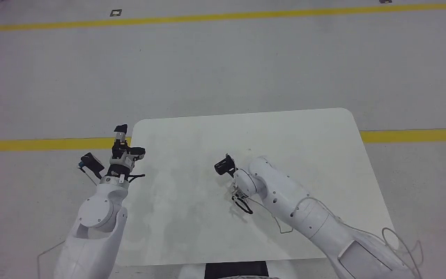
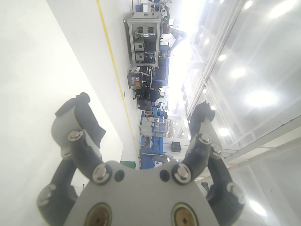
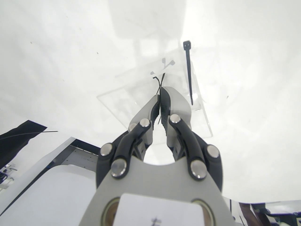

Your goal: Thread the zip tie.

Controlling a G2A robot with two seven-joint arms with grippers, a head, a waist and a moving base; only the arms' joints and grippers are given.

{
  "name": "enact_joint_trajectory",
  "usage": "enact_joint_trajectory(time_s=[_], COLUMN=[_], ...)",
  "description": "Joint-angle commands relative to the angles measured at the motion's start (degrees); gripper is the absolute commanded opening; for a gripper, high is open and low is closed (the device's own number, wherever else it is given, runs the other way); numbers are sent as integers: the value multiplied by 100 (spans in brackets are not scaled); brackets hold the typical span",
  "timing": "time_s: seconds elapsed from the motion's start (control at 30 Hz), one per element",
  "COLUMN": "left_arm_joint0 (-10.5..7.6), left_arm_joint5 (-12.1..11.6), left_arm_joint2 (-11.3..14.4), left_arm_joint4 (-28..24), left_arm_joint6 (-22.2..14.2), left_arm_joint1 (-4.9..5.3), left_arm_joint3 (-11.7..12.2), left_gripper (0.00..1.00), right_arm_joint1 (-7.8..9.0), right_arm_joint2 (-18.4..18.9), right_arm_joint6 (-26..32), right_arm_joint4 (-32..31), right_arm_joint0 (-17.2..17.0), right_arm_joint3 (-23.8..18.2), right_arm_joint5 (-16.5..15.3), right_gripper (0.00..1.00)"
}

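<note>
My right gripper point(image 3: 160, 92) is shut on a thin black zip tie point(image 3: 159, 81); two thin strands cross just beyond its fingertips. It hovers low over a clear plastic plate point(image 3: 202, 123) on the white table. A second black zip tie point(image 3: 188, 71) lies flat on that plate, head pointing away from the gripper. In the top view the right gripper point(image 1: 242, 202) sits near the table's middle. My left gripper point(image 2: 141, 111) is open and holds nothing; it stands raised at the table's left edge point(image 1: 127, 141), well apart from the ties.
The white table point(image 1: 313, 153) has bare surface to the right and at the back. A yellow floor line point(image 1: 42, 144) runs behind the left arm. Off the table's front edge in the right wrist view lies a dark patch point(image 3: 16, 135).
</note>
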Motion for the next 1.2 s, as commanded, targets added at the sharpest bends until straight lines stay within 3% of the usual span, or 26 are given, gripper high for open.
enact_joint_trajectory(time_s=[0.0, 0.8, 0.9, 1.17], left_arm_joint0=[0, 0, 0, 0], left_arm_joint5=[0, 0, 0, 0], left_arm_joint2=[0, 0, 0, 0], left_arm_joint4=[0, 0, 0, 0], left_arm_joint6=[0, 0, 0, 0], left_arm_joint1=[0, 0, 0, 0], left_arm_joint3=[0, 0, 0, 0], left_gripper=[100, 100, 100, 100], right_arm_joint1=[-3, -45, -53, -35], right_arm_joint2=[-7, -105, -116, -68], right_arm_joint6=[0, 0, 0, 0], right_arm_joint4=[-13, -86, -84, -118], right_arm_joint0=[-9, -56, -31, 21], right_arm_joint3=[-10, 99, 121, 35], right_arm_joint5=[2, 57, 60, 68], right_gripper=[5, 8, 0, 0])
